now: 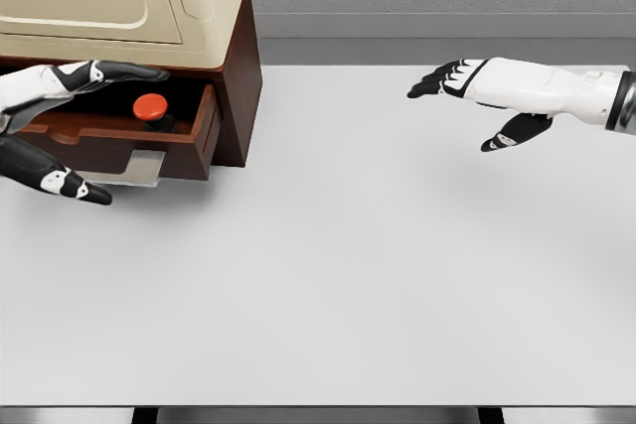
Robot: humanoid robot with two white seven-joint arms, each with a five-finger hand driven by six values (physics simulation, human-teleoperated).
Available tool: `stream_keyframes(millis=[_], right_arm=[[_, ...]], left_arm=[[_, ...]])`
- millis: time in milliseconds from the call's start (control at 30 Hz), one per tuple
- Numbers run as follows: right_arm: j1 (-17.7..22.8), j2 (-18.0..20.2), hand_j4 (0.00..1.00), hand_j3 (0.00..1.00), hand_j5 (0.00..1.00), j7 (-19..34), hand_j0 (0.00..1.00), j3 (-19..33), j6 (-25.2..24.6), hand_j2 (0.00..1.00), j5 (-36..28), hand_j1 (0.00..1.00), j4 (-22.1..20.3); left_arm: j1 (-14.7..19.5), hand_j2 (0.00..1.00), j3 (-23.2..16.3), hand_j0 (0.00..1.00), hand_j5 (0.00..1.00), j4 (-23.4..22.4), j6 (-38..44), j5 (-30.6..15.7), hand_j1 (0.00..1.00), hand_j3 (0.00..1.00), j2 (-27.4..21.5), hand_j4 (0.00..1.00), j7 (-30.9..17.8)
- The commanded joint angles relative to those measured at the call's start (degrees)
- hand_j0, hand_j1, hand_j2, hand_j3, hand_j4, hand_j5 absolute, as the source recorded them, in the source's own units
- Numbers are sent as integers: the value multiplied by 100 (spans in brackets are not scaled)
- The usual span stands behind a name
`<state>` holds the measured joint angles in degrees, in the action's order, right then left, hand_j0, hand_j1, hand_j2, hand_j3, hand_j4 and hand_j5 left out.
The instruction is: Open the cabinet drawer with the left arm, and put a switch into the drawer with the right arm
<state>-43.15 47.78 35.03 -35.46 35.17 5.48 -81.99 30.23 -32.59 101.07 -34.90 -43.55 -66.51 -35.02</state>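
Glossy dark wood drawer [189, 136], matt white table [378, 275], metal handle [134, 171].

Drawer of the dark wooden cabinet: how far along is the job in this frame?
Both steps look done. The brown wooden drawer stands pulled open from the dark wooden cabinet, and the red round button switch sits inside it. The left hand is at the drawer front. The right hand hangs open and empty over the white table. Nothing appears left.

Dark brown wooden drawer [195, 136] pulled out, red-capped round switch [151, 106] inside. Left hand [50, 131] at drawer front; right hand [487, 91] spread, empty, above white table [378, 275].
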Motion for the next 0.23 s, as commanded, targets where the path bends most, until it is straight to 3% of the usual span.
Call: stream_keyframes(millis=[0,200], right_arm=[[0,12,100,100,100,-3,100,4,-17,100,-38,100,-1],[0,12,100,100,100,-3,100,4,-17,100,-38,100,-1]], left_arm=[[9,100,-11,100,100,1,-10,198,100,100,419,100,2],[105,100,-11,100,100,1,-10,286,100,100,639,100,2]])
